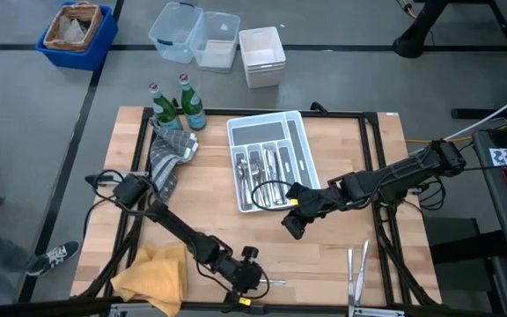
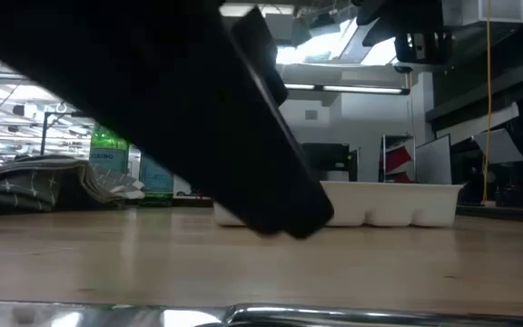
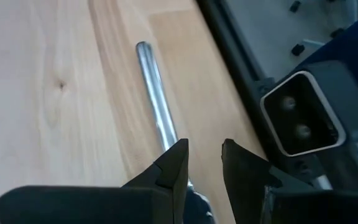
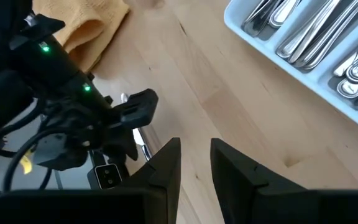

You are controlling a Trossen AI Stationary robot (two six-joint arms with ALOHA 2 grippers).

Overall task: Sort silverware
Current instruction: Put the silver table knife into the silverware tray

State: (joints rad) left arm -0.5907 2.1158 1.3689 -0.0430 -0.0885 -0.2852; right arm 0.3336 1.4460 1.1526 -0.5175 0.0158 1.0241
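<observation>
One piece of silverware point(image 3: 157, 99), a slim shiny handle, lies flat on the wooden table near its front edge point(image 1: 277, 283). My left gripper point(image 3: 204, 155) stands open over the handle's near part, slanting down, with one finger above the handle and the other beside it. Several more pieces of silverware point(image 1: 267, 167) lie in the white tray point(image 1: 267, 117) at the table's middle. My right gripper point(image 1: 290, 227) hangs open above the table by the tray's near end, nothing between its fingers point(image 4: 194, 155). Two loose pieces point(image 1: 356, 264) lie at the front right. My left gripper has one finger point(image 3: 176, 165) standing over the handle point(image 3: 166, 134), which runs on beneath it. I cannot tell whether the finger touches the handle. The handle lies flat on the table.
A yellow cloth point(image 1: 152, 273) lies at the front left, and a grey cloth point(image 1: 167, 158) and green bottles point(image 1: 179, 106) at the far left. The black frame rail point(image 3: 241, 68) runs along the table's front edge beside the handle. Bare wood lies between the tray and the front edge.
</observation>
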